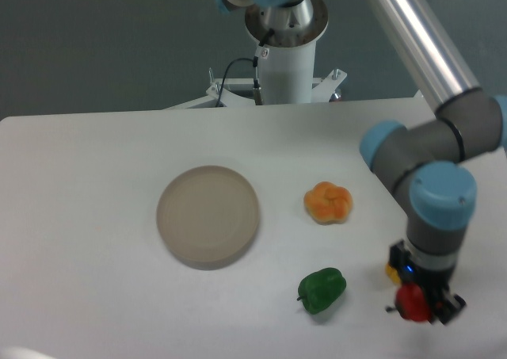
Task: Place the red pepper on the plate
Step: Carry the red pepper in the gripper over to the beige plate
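1. While the small glossy red pepper (412, 303) hangs over the white table's (87, 185) far five-o'clock corner, the arm's two-finger gripper (418, 305) stands right over it, its dark fingers flanking the fruit and apparently pressed to its sides; I judge it clamped on the pepper, and the pepper has left the tabletop.
2. The round, flat beige-grey plate (207, 216) lies near the table's centre, well apart from the pepper, at roughly ten o'clock from it, and holds nothing.
3. Between them sit a green pepper (322, 289), at about nine o'clock from the gripper, and an orange lobed pepper (329, 203), at about ten o'clock and nearer the plate.
4. The step in hand looks like the lift. Next, the move calls for keeping the pepper high enough to pass over both other peppers, carrying it toward ten o'clock, and lowering it onto the plate before releasing.
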You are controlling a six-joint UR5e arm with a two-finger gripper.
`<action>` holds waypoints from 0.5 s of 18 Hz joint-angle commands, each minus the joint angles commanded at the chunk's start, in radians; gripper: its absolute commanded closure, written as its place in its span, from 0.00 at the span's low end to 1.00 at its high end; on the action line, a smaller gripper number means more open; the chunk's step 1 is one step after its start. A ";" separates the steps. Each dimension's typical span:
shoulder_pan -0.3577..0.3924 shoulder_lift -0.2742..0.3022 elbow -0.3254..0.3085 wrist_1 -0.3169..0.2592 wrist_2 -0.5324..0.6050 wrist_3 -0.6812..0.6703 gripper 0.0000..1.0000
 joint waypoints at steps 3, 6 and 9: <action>-0.041 0.141 -0.153 -0.049 -0.002 -0.035 0.67; -0.098 0.221 -0.291 -0.045 -0.003 -0.112 0.67; -0.167 0.270 -0.387 -0.043 -0.002 -0.239 0.67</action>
